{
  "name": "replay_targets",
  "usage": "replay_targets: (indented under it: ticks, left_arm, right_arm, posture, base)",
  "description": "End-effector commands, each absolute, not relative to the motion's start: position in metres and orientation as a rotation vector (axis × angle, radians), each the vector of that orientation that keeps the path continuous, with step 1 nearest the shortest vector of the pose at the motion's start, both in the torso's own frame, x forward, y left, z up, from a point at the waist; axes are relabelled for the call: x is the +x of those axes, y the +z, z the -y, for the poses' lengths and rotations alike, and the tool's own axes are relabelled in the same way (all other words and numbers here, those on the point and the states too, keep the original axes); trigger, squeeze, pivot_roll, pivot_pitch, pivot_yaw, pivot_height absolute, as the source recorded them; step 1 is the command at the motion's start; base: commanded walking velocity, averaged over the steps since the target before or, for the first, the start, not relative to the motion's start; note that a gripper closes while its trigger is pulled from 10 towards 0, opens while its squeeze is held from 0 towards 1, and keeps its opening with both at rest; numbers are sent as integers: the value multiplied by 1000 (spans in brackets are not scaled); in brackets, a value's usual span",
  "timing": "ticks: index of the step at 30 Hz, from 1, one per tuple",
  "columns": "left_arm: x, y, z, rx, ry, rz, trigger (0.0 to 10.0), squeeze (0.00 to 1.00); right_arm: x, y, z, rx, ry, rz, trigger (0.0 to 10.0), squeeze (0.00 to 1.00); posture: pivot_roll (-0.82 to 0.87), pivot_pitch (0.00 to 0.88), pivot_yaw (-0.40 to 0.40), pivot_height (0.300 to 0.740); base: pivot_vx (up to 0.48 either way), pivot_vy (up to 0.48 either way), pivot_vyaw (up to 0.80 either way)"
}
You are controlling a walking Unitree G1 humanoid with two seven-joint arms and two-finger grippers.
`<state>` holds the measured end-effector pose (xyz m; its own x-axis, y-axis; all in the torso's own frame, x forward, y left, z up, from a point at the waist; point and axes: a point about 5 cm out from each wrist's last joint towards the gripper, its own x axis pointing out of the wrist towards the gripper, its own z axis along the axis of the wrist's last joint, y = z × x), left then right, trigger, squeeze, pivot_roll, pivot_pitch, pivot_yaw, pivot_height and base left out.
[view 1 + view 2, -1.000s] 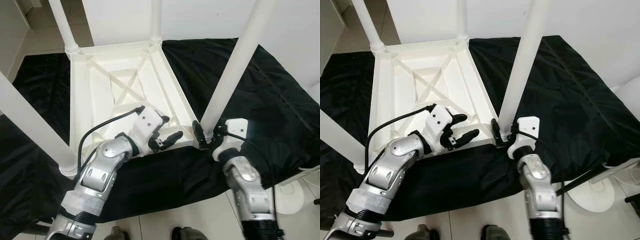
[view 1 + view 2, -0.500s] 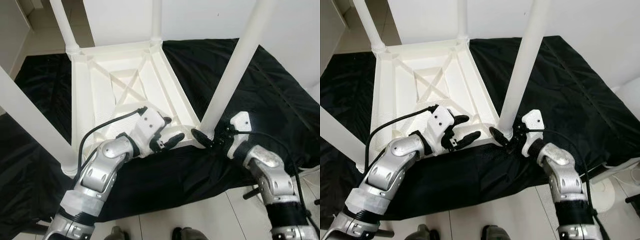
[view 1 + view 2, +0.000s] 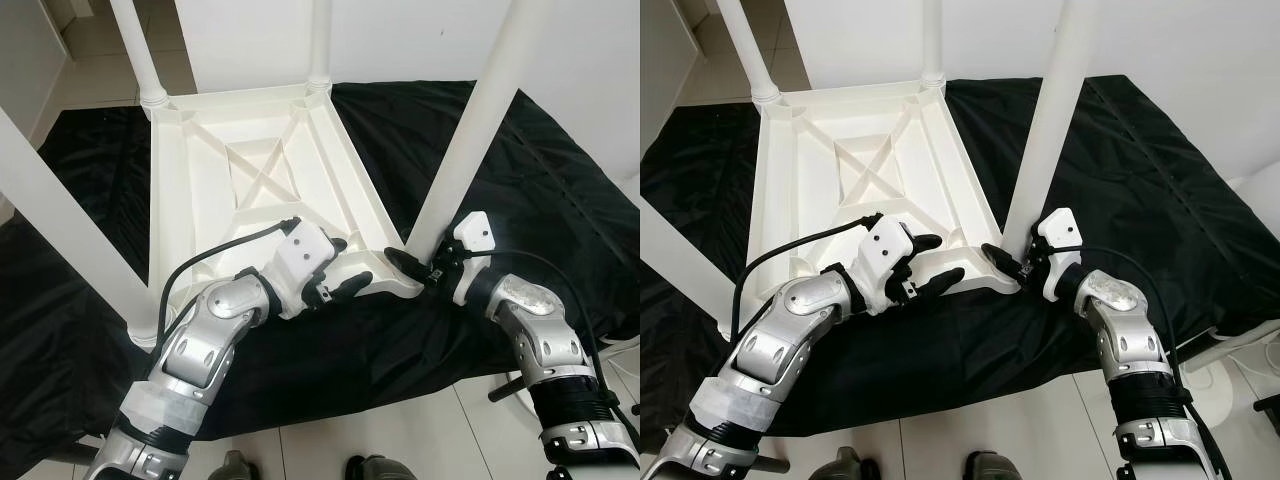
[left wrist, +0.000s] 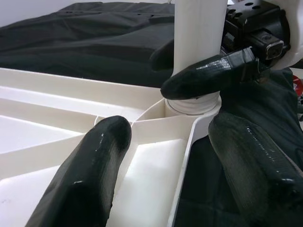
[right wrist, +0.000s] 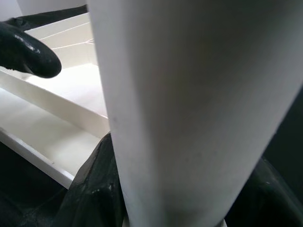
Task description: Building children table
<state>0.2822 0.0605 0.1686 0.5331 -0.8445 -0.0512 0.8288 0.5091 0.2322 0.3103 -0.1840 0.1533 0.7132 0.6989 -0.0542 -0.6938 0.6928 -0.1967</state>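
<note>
Centrally, a white plastic children's table (image 3: pixel 260 190) lies upside down on a black cloth (image 3: pixel 520 190) spread over a work table, its ribbed underside facing up with an X-shaped brace at the middle. Four white legs rise from its corners; the near right leg (image 3: pixel 465 140) stands upright in the corner socket closest to the robot. The right gripper (image 3: pixel 418 268) is at the base of this leg, its black fingers (image 5: pixel 94 189) closed around the leg just above the socket, as the right wrist view shows. The left gripper (image 3: pixel 335 275) rests on the near rim of the table frame just beside that corner, jaws open, one finger (image 4: pixel 94 175) inside the frame and the other outside over the cloth. Pale floor tiles (image 3: pixel 400 440) border the cloth's near edge.
</note>
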Motion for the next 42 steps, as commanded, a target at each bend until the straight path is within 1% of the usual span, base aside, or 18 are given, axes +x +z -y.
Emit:
replay_targets:
  ticks: [1, 2, 8, 11, 13, 15, 16, 17, 18, 19, 20, 21, 24, 28, 32, 38, 39, 42]
  left_arm:
    - [278, 167, -59, 251, -1041, 62, 10000, 0]
    - [278, 167, -58, 251, -1040, 61, 10000, 0]
    - [278, 166, -58, 250, -1039, 59, 10000, 0]
    - [279, 166, -58, 250, -1038, 59, 10000, 0]
    - [279, 165, -58, 249, -1033, 56, 10000, 0]
    - [279, 165, -58, 249, -1033, 56, 10000, 0]
    - [280, 165, -59, 248, -1028, 54, 10000, 0]
    - [280, 165, -59, 248, -1028, 54, 10000, 0]
    - [281, 164, -59, 251, -1021, 53, 10000, 0]
    - [281, 164, -59, 251, -1021, 53, 10000, 0]
    - [281, 164, -60, 251, -1015, 51, 10000, 0]
    - [281, 164, -60, 251, -1015, 51, 10000, 0]
    - [284, 163, -61, 249, -1001, 50, 10000, 0]
    - [285, 164, -61, 250, -997, 53, 10000, 0]
    - [285, 164, -61, 250, -995, 55, 10000, 0]
    - [284, 164, -61, 250, -995, 55, 10000, 0]
    - [284, 164, -61, 251, -997, 56, 10000, 0]
    - [285, 165, -61, 253, -997, 57, 10000, 0]
  right_arm:
    - [305, 142, 182, -199, 801, -18, 9176, 0]
    - [304, 141, 181, -188, 791, -6, 10000, 0]
    - [303, 138, 173, -141, 733, 21, 10000, 0]
    - [304, 135, 170, -141, 677, 25, 10000, 0]
    - [305, 133, 167, -140, 578, 19, 10000, 0]
    - [305, 133, 167, -140, 578, 19, 10000, 0]
    - [304, 133, 163, -124, 506, 22, 10000, 0]
    - [304, 133, 163, -124, 506, 22, 10000, 0]
    - [304, 134, 160, -108, 430, 23, 10000, 0]
    - [304, 134, 160, -108, 430, 23, 10000, 0]
    - [302, 134, 155, -68, 348, 19, 10000, 0]
    - [302, 134, 155, -68, 348, 19, 10000, 0]
    - [294, 130, 138, -19, 172, 4, 10000, 0]
    - [291, 128, 124, 3, 79, -6, 10000, 0]
    - [290, 129, 118, 18, 50, -13, 10000, 0]
    - [290, 132, 109, 38, 123, -11, 10000, 0]
    - [290, 134, 109, 37, 140, -8, 10000, 1000]
    - [289, 136, 111, 33, 162, 1, 10000, 1000]
  posture:
    - [-95, 73, 13, 740]
    - [-95, 73, 13, 740]
    - [-101, 76, 14, 740]
    - [-104, 78, 14, 740]
    - [-109, 79, 14, 740]
    - [-109, 79, 14, 740]
    - [-109, 80, 14, 740]
    - [-109, 80, 14, 740]
    - [-112, 80, 12, 740]
    - [-112, 80, 12, 740]
    - [-112, 80, 12, 740]
    - [-112, 80, 12, 740]
    - [-114, 77, 9, 740]
    - [-110, 70, 5, 740]
    - [-110, 70, 5, 740]
    - [-108, 63, 9, 740]
    - [-107, 62, 7, 740]
    - [-106, 63, 6, 740]
  base:
    - [0, 0, 0]
    - [0, 0, 0]
    - [0, 0, 0]
    - [0, 0, 0]
    - [0, 0, 0]
    - [0, 0, 0]
    - [0, 0, 0]
    - [0, 0, 0]
    - [0, 0, 0]
    - [0, 0, 0]
    - [0, 0, 0]
    - [0, 0, 0]
    - [0, 0, 0]
    - [0, 0, 0]
    - [0, 0, 0]
    - [0, 0, 0]
    - [0, 0, 0]
    - [0, 0, 0]
